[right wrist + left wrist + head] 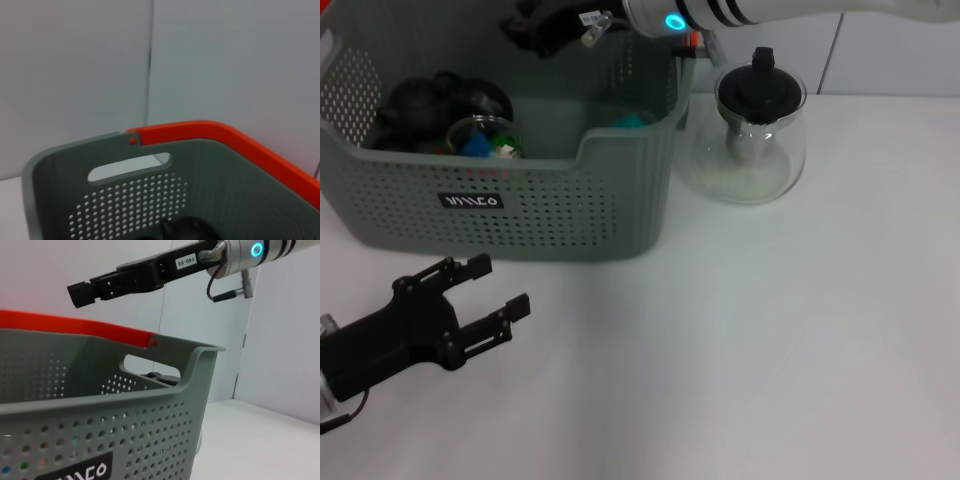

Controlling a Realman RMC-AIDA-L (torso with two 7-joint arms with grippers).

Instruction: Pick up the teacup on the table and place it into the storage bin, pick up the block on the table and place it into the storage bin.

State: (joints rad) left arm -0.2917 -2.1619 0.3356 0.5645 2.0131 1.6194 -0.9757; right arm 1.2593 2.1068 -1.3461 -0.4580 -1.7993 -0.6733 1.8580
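Note:
The grey perforated storage bin (550, 220) stands at the table's far left, its orange handle (75, 325) showing in both wrist views. Inside it is a clear glass teacup (485, 135) with small coloured pieces in it. A teal block (630, 121) lies by the bin's right wall. My right gripper (535, 30) hangs above the bin's back edge, and the left wrist view shows it from the side (82, 292). My left gripper (485, 290) hangs above the table in front of the bin, open and holding nothing.
A glass teapot (755, 130) with a black lid stands just right of the bin. Dark round items (420, 105) fill the bin's left part. White tabletop (770, 350) spreads to the front and right. A black label (472, 201) marks the bin's front wall.

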